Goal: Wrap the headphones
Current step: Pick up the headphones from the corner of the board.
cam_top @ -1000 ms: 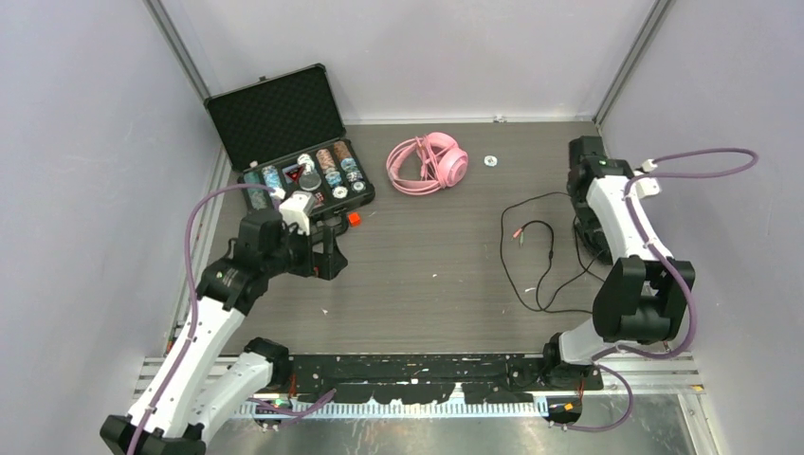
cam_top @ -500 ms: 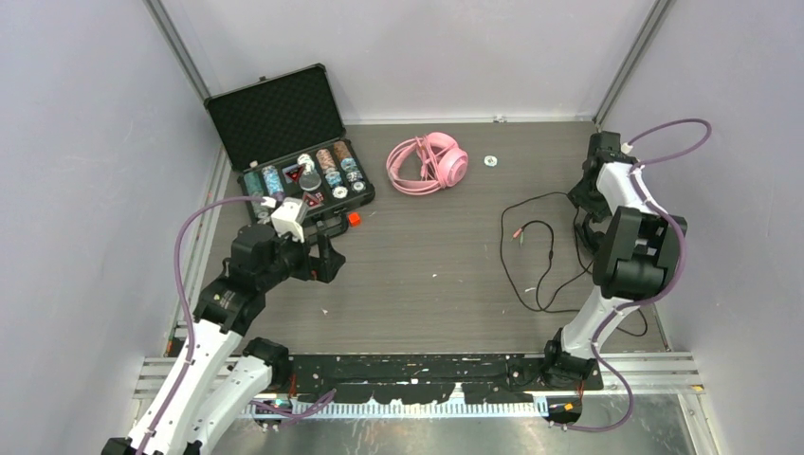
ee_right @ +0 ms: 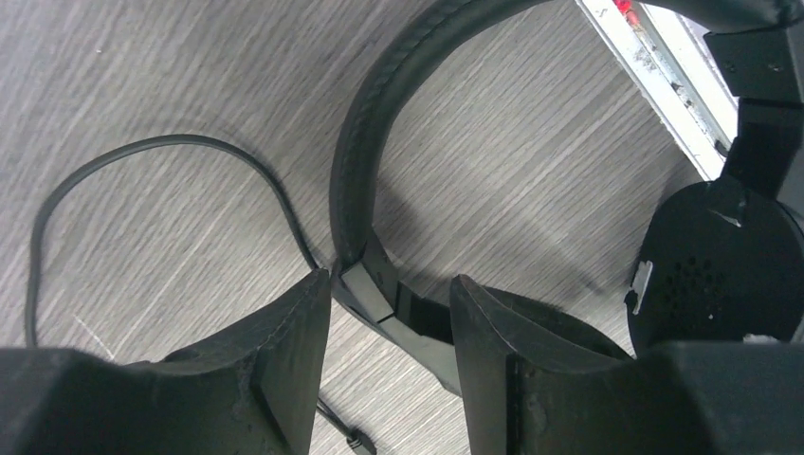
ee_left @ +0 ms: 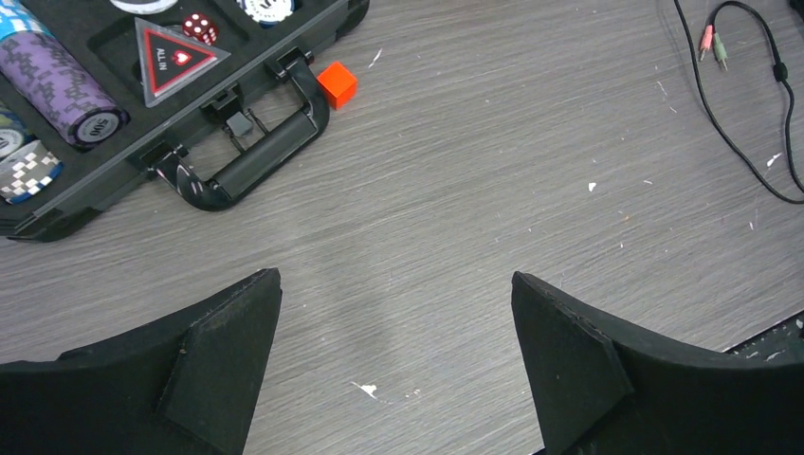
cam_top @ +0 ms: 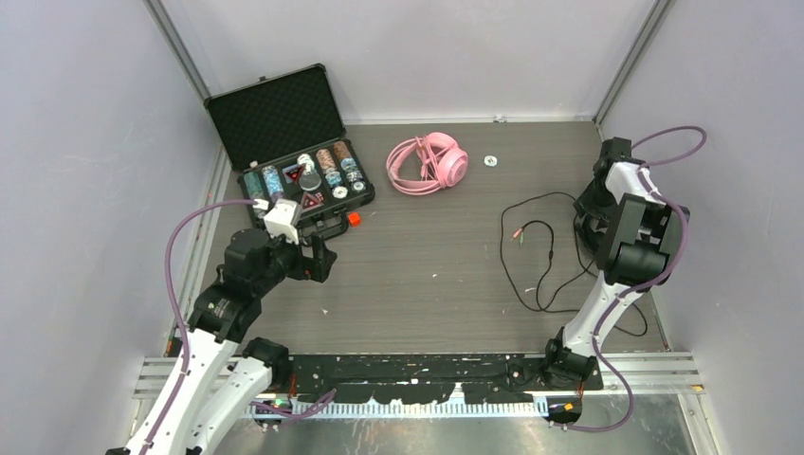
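1. Headphones, black pair [ee_right: 356,142]: lying on the table [ee_left: 455,190] directly under the right gripper [ee_right: 389,284]. The headband curves away ahead of the fingers. 1 earcup [ee_right: 711,265] sits just to the gripper's right.
2. Right gripper: the jaws stand partly apart, 1 finger on each side of the headband's stem. The stem nearly fills the gap. Cannot tell whether the pads actually press on it.
3. Black cable [ee_right: 171,142]: leaves the stem beside the left finger and loops out to the gripper's left. In the top view it trails in loose loops [cam_top: 540,256] across the table towards the left arm's side.
4. Headphones, pink pair [cam_top: 429,163]: on the table well apart from both grippers, ahead and right of the left gripper [ee_left: 393,280] and far to the left of the right gripper.
5. Left gripper: jaws spread wide, nothing between them, bare table below.
6. Open chip case [ee_left: 85,114]: ahead-left of the left gripper. A small red cube [ee_left: 337,83] lies just beside its handle.
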